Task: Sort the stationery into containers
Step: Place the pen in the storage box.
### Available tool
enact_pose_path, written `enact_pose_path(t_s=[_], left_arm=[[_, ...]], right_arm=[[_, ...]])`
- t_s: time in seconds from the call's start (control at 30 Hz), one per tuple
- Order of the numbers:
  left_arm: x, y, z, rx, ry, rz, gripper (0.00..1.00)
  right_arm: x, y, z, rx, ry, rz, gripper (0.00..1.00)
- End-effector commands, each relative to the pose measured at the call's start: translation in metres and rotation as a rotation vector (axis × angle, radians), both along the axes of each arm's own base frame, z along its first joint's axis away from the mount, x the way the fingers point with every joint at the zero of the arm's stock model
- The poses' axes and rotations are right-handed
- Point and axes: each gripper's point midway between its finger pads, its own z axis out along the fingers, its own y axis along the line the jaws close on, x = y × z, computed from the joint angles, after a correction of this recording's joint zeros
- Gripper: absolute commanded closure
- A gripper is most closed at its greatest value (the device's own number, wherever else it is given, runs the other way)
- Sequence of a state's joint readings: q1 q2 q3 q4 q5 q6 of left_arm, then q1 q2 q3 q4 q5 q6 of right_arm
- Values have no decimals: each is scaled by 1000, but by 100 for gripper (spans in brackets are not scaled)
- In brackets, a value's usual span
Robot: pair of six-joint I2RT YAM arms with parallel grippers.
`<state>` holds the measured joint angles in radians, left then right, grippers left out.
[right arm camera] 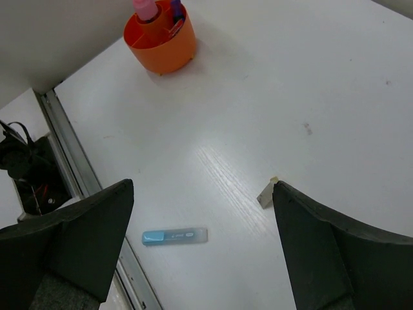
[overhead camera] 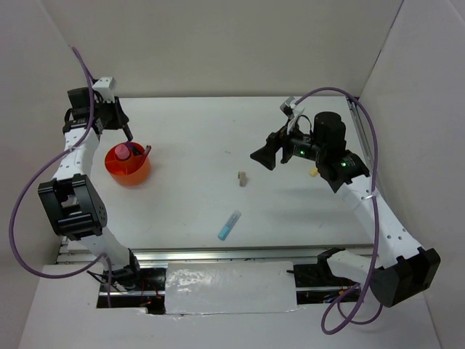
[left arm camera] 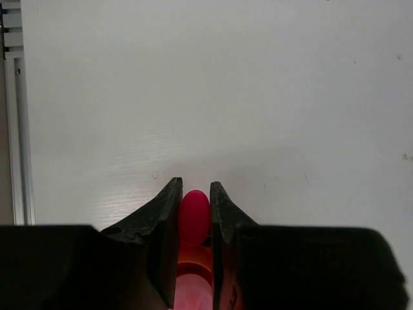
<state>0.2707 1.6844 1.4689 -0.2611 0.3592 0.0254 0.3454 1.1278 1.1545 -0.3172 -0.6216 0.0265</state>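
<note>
Cup, orange, stands at the left of the table with pens inside. The left gripper, just above it, is clamped on a red-ended pen. A blue highlighter, its print too small to read, lies mid-table near a beige block. The right gripper hovers above them, spread wide and empty.

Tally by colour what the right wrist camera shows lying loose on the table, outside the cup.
Light blue highlighter: 1
Beige block: 1
Total: 2, both lying apart from the orange cup.
</note>
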Motion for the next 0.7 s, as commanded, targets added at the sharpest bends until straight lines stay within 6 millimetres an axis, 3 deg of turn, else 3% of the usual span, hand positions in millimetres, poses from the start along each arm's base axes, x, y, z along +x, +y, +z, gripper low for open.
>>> enact_pose_path(t_s=[0.0, 0.4, 0.67], left_arm=[[16, 9, 18, 21, -60, 3, 100], [15, 6, -19, -43, 37, -3, 100], [10, 3, -25, -69, 80, -24, 100]], right_arm=[[2, -4, 13, -5, -80, 10, 6], [15, -5, 5, -10, -74, 0, 6], [18, -4, 4, -15, -77, -5, 6]])
